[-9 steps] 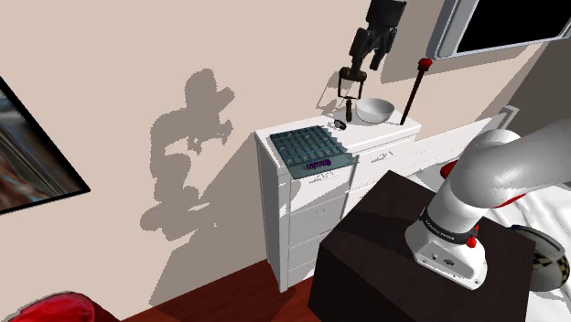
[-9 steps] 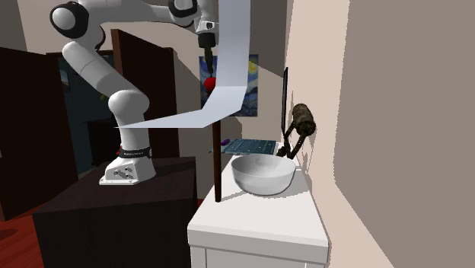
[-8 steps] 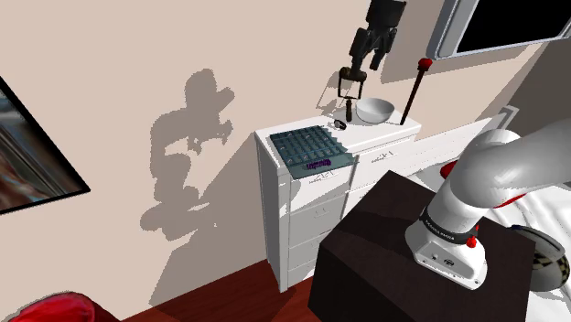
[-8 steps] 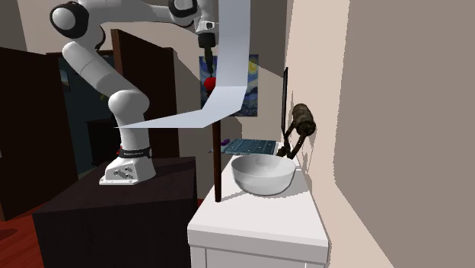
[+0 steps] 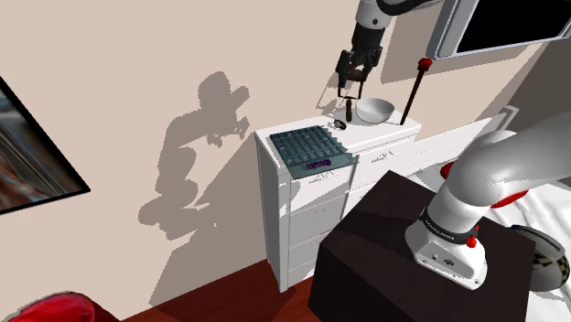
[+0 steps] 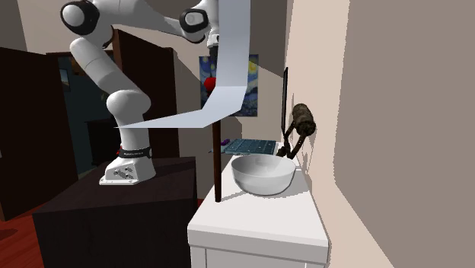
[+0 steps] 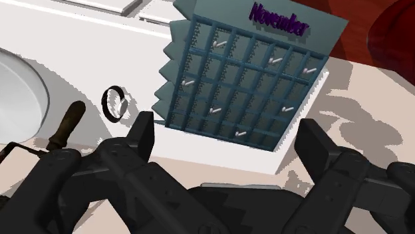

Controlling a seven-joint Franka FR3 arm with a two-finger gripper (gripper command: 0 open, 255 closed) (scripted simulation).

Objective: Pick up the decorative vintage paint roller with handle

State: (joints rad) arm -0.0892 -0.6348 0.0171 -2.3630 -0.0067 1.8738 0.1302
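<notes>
Crossing exterior views, shared white dresser (image 5: 302, 212)

We see the gripper (image 5: 350, 79) above the white dresser (image 5: 302, 210), overlapping the top of the roller (image 5: 350, 110), which stands by the wall just beside a bowl (image 5: 374, 111). A blue calendar (image 5: 311, 148) lies to their left.

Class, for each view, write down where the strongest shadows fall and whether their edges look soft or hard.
Shoulder view: the arm's big grey shadow lies hard-edged on the wall, left of the dresser. Second exterior view: the paint roller throws a small shadow on the wall beside it. Wrist view: jagged-edged shadows cross the dresser top around the calendar.
</notes>
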